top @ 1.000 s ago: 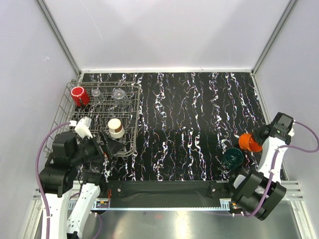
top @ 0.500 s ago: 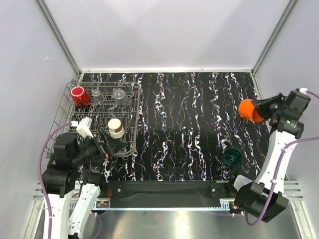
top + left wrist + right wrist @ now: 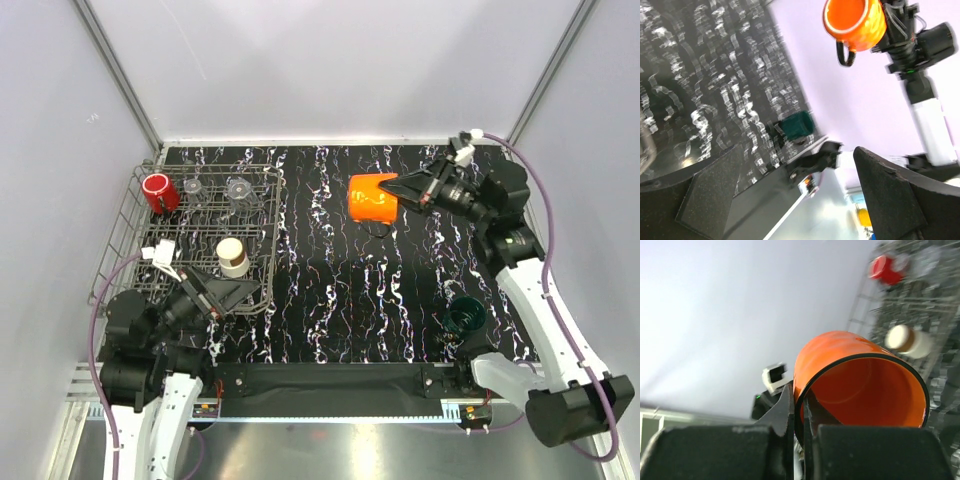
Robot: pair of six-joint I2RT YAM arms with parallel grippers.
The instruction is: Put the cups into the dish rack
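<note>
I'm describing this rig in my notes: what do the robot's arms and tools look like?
The left arm and right arm have white links and black joints; a purple cable runs along each. The left tool and right tool are black with flat, wedge-shaped fingers.

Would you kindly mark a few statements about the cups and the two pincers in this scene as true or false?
1. The right pincer is shut on the rim of the orange cup. True.
2. The left pincer holds the cream cup. False: it is open and empty, and the cream cup stands in the dish rack.
3. The green cup is in the dish rack. False: it stands on the table, on the right side.
4. The red cup sits in the dish rack's far left corner. True.
</note>
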